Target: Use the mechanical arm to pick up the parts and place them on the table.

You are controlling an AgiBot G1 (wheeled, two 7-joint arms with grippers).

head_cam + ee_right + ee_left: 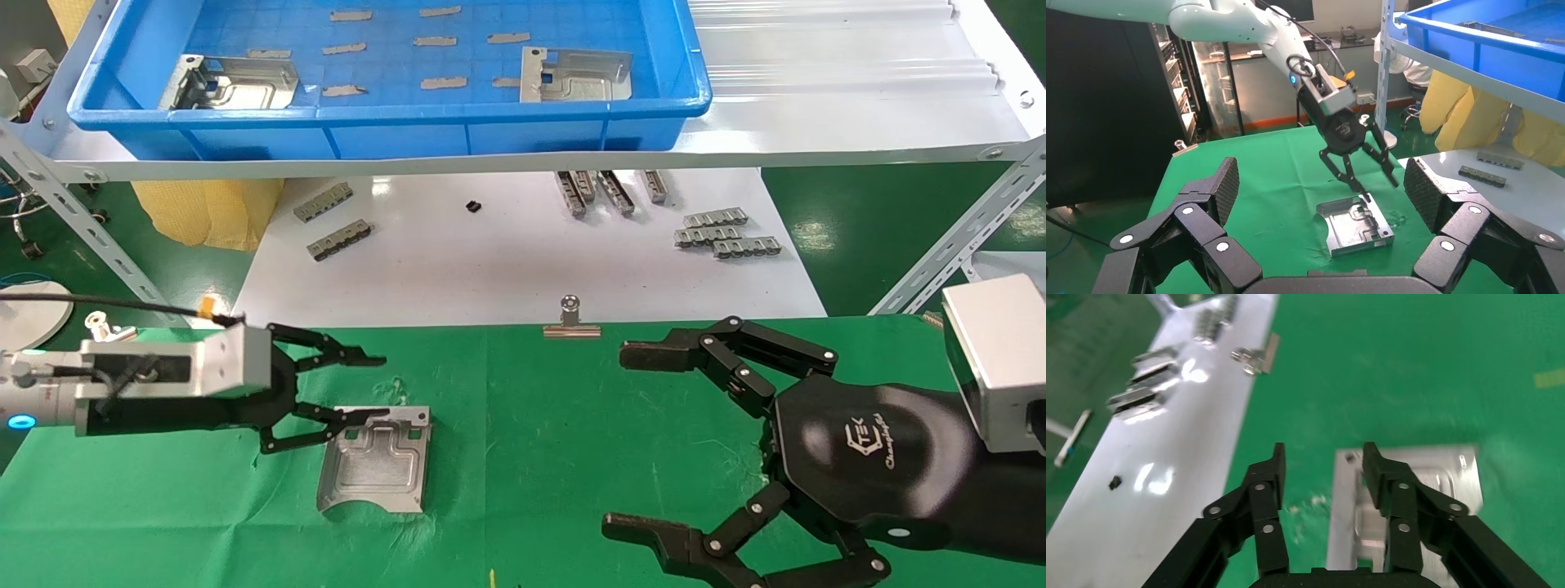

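Right end effector (645,441) open — left end effector (359,388) open above part (376,459).

My left gripper (359,392) reaches in from nine o'clock on its white arm (1223,18), silver wrist bracket (176,367) level and pointing toward three o'clock, its black fingers (1269,478) partly open with a clear gap between the tips. My right gripper (654,445) sits at four o'clock, hexagonal palm (866,453) up and fingers (1217,184) splayed toward nine o'clock, gripping nothing.
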